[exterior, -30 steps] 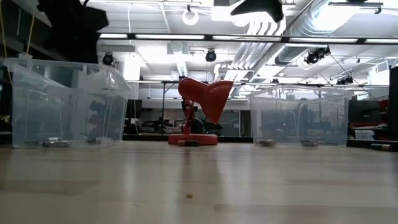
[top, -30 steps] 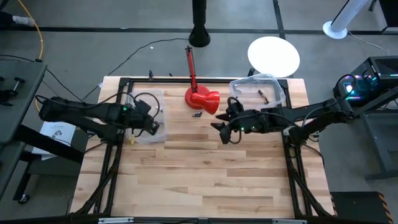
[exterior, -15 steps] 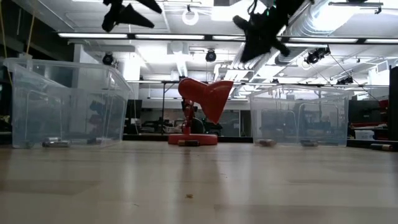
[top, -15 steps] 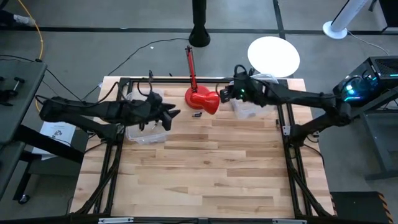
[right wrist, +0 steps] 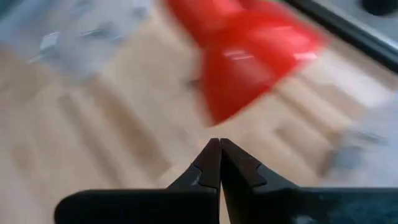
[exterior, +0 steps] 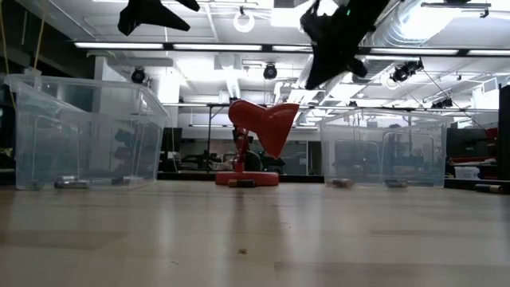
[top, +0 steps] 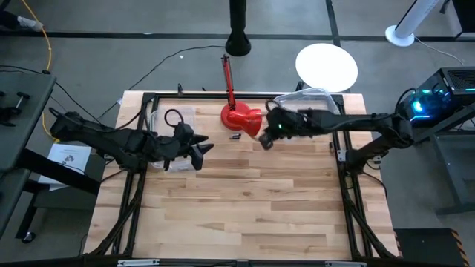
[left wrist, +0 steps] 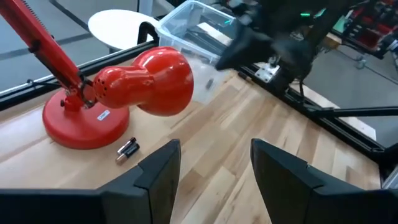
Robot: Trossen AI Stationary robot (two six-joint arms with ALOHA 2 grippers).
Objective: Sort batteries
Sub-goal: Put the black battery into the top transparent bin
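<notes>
Battery (left wrist: pixel 127 149): a small dark cylinder with a coppery end, lying on the table (top: pixel 252 200) at the red lamp (top: pixel 241 117) base, to the right of the left gripper (left wrist: pixel 211 165), whose fingers stand wide. Right gripper (right wrist: pixel 216 163), fingers pressed together and empty, hovers beside the lamp at its 3 o'clock.

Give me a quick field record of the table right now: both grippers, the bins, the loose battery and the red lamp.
left gripper: open, empty, raised above the table beside the left bin
right gripper: shut, nothing seen between its fingers, raised near the lamp
loose battery: lying on the table by the lamp's base, untouched
left bin: clear, small dark items on its floor
right bin: clear, at least one battery inside
lamp: red, standing at the table's far edge between the bins
</notes>
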